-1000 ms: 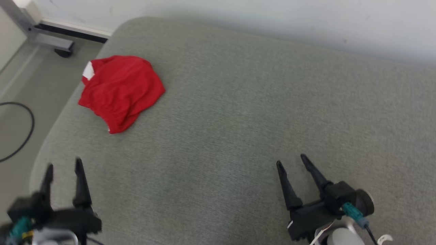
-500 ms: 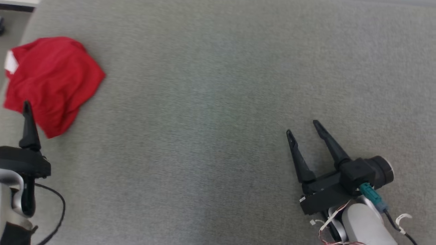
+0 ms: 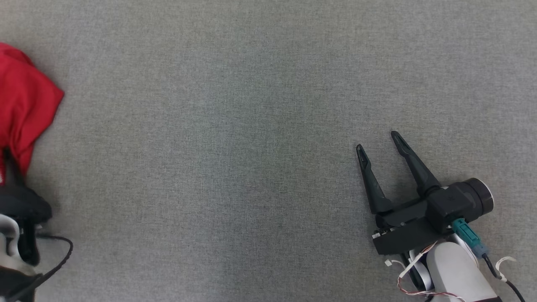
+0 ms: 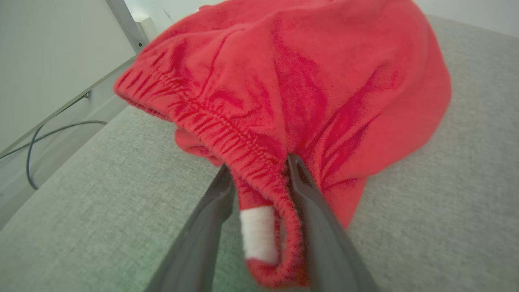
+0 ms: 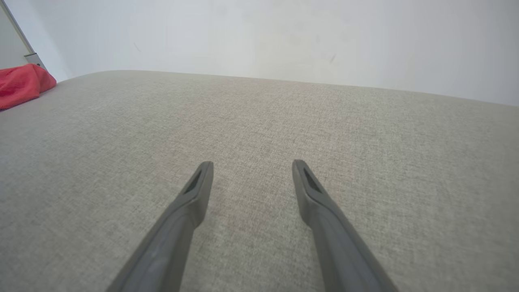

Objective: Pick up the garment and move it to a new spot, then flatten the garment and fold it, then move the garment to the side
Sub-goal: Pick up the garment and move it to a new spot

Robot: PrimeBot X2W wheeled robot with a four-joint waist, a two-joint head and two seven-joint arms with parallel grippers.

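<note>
The garment (image 3: 25, 105) is a crumpled red piece lying on the grey cushion (image 3: 251, 126), at the left edge of the head view. In the left wrist view my left gripper (image 4: 259, 166) stands around the garment's (image 4: 304, 81) gathered elastic hem. One finger is on each side and a white tag (image 4: 257, 233) lies between them; the jaws are still apart. My right gripper (image 3: 377, 141) hovers open over bare cushion at the lower right, with nothing between its fingers (image 5: 252, 163). In the right wrist view the garment (image 5: 20, 83) lies far off to the left.
The cushion's rounded left edge drops to a pale floor with a black cable (image 4: 32, 146) and a metal frame leg (image 4: 125, 20). A white wall (image 5: 284, 36) rises behind the cushion. A black cable (image 3: 63, 256) hangs from my left wrist.
The head camera has tilted down, shifting the whole picture left. My left gripper has come up to the garment's hem and its fingers have started to narrow. The right gripper stays open.
</note>
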